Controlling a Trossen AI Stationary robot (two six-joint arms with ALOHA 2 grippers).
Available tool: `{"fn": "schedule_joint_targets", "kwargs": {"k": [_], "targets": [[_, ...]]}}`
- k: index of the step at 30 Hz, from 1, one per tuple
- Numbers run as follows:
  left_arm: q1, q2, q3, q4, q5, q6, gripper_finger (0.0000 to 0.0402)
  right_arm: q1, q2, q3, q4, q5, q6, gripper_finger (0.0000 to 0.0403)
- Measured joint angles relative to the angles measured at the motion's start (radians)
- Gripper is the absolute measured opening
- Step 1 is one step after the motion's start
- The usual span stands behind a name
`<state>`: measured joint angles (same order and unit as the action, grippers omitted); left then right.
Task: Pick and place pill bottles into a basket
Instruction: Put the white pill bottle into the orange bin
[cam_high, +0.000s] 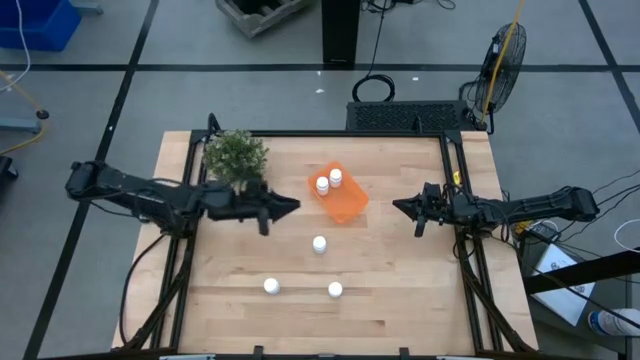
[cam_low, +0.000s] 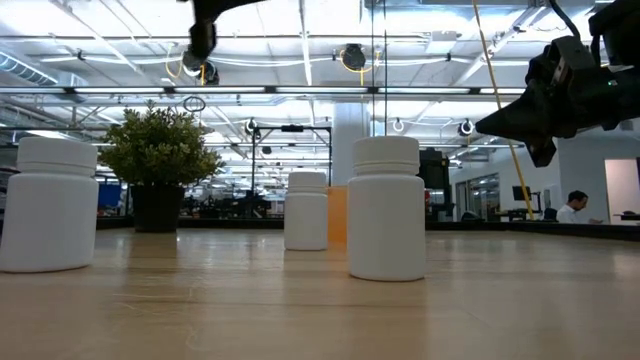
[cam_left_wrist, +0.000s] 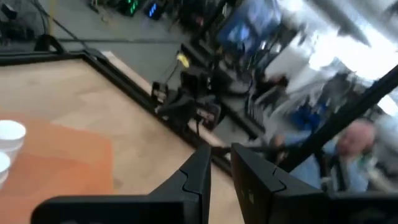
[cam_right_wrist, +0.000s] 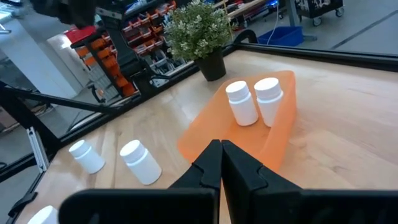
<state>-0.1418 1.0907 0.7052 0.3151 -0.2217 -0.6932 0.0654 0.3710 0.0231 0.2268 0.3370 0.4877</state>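
The orange basket (cam_high: 345, 205) lies near the table's middle with two white pill bottles (cam_high: 322, 184) (cam_high: 335, 177) standing in it; they also show in the right wrist view (cam_right_wrist: 241, 102) (cam_right_wrist: 268, 99). Three more bottles (cam_high: 319, 243) (cam_high: 271, 286) (cam_high: 335, 289) stand upright on the wood nearer the front edge. My left gripper (cam_high: 292, 204) hovers just left of the basket, its fingers a narrow gap apart (cam_left_wrist: 221, 158) and empty. My right gripper (cam_high: 398, 206) hovers right of the basket, shut and empty (cam_right_wrist: 221, 152).
A green potted plant (cam_high: 236, 157) stands at the far left of the table, close behind my left arm. A black frame (cam_high: 455, 170) runs along the table's edges. The near half of the table holds only the three bottles.
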Motion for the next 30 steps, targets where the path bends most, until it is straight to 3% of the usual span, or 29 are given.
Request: {"fn": "schedule_joint_targets", "kwargs": {"k": [5,10,14,18,24,30], "targets": [[0.035,0.153,0.238,-0.345,0.128,0.055,0.0067,0.000,0.000,0.000,-0.026,0.000,0.001,0.0000],[0.067,0.339,0.457,-0.695,0.143,0.115,0.0067,0.000,0.001,0.000,-0.053,0.001,0.032,0.0000],[0.118,0.481,0.592,-0.773,0.245,0.105,0.0067,0.000,0.001,0.000,-0.052,0.001,0.032,0.0000],[0.129,0.609,0.704,-0.871,0.275,0.127,0.0078,0.000,0.001,0.000,-0.052,0.001,0.032,0.0000],[0.121,0.731,0.821,-0.975,0.274,0.129,0.0159,0.000,0.000,0.000,-0.052,0.002,0.038,0.0000],[0.110,0.749,0.830,-1.043,0.272,0.046,0.0255,0.000,0.001,0.000,-0.053,0.002,0.051,0.0000]]}}
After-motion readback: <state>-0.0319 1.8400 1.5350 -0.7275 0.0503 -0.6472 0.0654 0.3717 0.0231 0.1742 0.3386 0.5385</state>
